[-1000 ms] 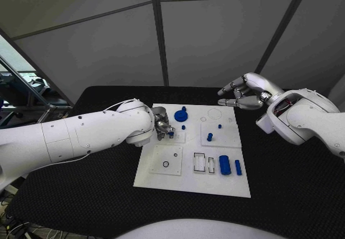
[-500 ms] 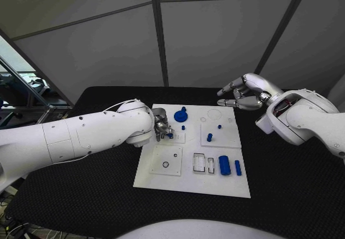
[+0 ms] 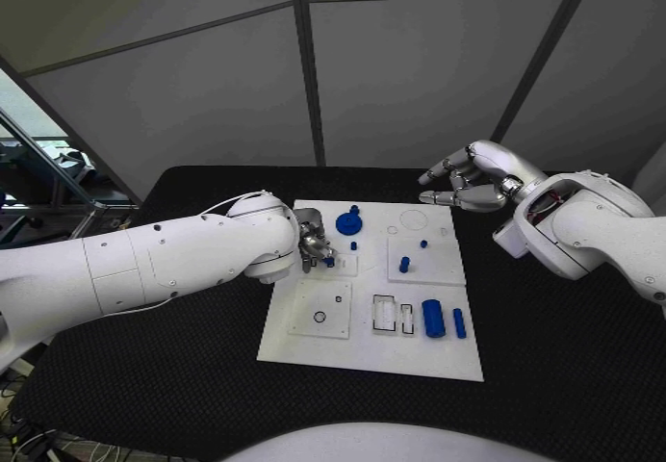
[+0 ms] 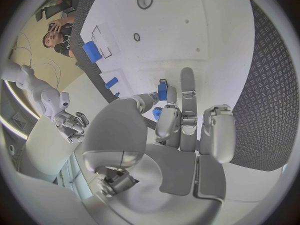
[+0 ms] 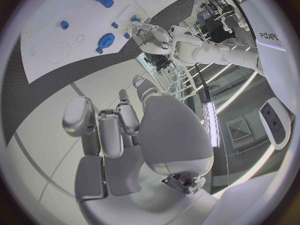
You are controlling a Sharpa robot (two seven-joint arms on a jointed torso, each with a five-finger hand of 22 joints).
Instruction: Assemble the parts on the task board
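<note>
A black table [image 3: 166, 385] with a finely textured top fills the scene, backed on its far side by grey wall panels. Lying flat at the table's middle is the white task board [image 3: 364, 364], a rectangular plate whose long sides run from the far edge toward the near edge, tilted slightly so that its near end sits a little further left. The dark surface shows all around the board, widest to the right.
</note>
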